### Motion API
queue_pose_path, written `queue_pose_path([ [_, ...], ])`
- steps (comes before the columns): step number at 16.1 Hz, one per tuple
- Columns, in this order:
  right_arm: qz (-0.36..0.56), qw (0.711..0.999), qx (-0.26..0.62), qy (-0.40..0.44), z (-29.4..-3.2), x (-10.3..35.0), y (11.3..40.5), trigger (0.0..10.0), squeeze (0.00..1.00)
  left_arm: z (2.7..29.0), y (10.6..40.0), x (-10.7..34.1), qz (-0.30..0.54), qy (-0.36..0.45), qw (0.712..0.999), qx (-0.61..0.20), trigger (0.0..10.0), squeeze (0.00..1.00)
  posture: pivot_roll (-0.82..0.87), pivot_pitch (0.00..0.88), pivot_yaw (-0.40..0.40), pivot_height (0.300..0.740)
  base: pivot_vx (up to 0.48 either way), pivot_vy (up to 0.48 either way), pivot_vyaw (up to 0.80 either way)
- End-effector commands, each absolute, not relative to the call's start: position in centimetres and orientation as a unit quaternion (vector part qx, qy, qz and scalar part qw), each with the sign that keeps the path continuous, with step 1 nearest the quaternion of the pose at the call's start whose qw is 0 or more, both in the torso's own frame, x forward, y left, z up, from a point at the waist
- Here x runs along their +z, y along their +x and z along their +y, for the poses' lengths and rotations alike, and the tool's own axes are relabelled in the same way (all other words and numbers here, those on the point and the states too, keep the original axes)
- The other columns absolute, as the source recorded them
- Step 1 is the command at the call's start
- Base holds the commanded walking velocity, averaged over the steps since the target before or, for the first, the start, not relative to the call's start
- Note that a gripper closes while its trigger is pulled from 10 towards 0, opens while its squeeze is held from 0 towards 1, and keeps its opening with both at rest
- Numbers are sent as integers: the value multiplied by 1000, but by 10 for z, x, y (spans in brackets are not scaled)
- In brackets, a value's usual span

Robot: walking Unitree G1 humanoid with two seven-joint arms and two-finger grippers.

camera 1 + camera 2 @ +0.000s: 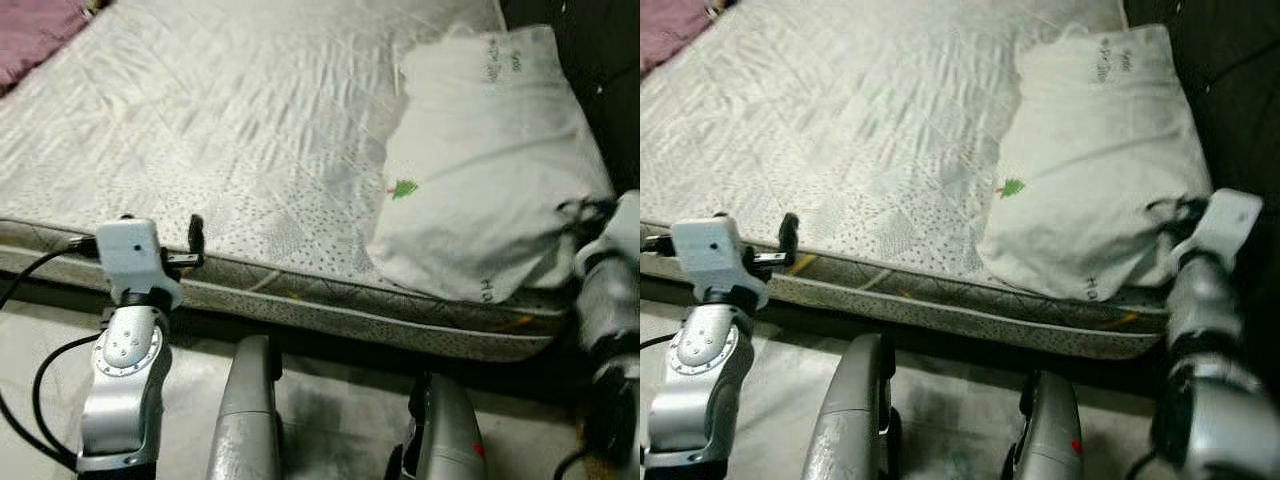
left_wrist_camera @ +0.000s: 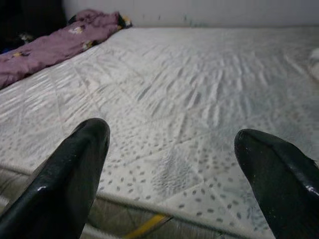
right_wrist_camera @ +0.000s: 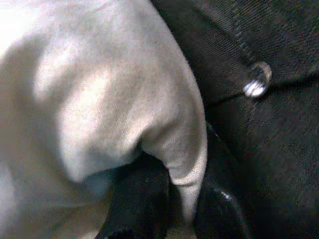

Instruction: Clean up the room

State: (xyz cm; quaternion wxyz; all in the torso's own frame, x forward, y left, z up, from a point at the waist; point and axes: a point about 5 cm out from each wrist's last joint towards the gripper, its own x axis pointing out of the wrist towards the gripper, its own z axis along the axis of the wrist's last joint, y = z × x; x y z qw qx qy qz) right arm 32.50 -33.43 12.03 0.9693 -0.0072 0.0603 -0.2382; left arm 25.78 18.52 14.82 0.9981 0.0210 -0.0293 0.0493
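Note:
A white pillow [image 1: 480, 160] with a small green tree print lies on the right side of the bare mattress [image 1: 230, 130], its near corner hanging over the edge. My right gripper [image 1: 1170, 215] is shut on the pillow's near right corner; in the right wrist view the white cloth [image 3: 99, 99] is pinched between the black fingers [image 3: 214, 209]. My left gripper [image 1: 195, 240] stands open at the mattress's near edge on the left, its fingers [image 2: 65, 184] wide apart above the dotted cover with nothing between them.
A purple blanket [image 2: 55, 45] is bunched at the mattress's far left corner. Dark fabric [image 3: 259, 124] with a shiny button lies right of the pillow. Pale floor [image 1: 330, 410] runs along the bed's near side, where my two legs stand.

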Motion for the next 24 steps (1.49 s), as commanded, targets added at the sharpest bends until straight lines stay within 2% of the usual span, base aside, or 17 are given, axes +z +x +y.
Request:
queue_pose_path([
  [1,39,971,-236,-9,-325,117,322,0,0,186,260,146,-29,24,998,44,10000,0,114,0,-4,566,0,0,0],
  [3,49,979,-194,34,-297,107,323,0,0,188,261,150,-42,26,997,57,10000,0,125,0,-7,566,0,0,0],
  [6,65,991,-112,33,-249,89,310,0,0,189,263,154,-53,26,996,60,10000,0,134,0,-13,566,0,0,0],
  [7,72,991,-105,32,-244,84,307,0,0,189,263,153,-53,26,996,60,10000,0,135,0,-13,566,0,0,0],
  [10,59,990,-121,30,-255,101,320,0,0,188,265,156,-59,24,996,64,10000,0,144,0,-12,566,0,0,0],
  [12,49,989,-141,22,-274,121,331,0,0,190,267,155,-59,23,996,67,10000,0,136,0,-16,566,0,0,0],
  [14,14,979,-203,-2,-314,163,345,0,0,186,271,154,-59,18,996,70,10000,0,132,0,-21,566,0,0,0],
  [16,-12,968,-251,-6,-341,190,345,0,0,187,271,152,-56,17,996,72,10000,0,129,0,-23,566,0,0,0],
  [19,-2,952,-307,-11,-367,195,335,0,0,191,275,151,-55,18,995,80,10000,0,123,0,-29,566,0,0,0],
  [21,20,952,-306,-11,-364,178,332,0,0,189,276,150,-56,16,995,80,10000,0,116,0,-31,566,0,0,0],
  [24,87,966,-243,-13,-315,119,331,0,0,181,281,147,-50,9,996,71,10000,0,107,0,-32,566,0,0,0],
])
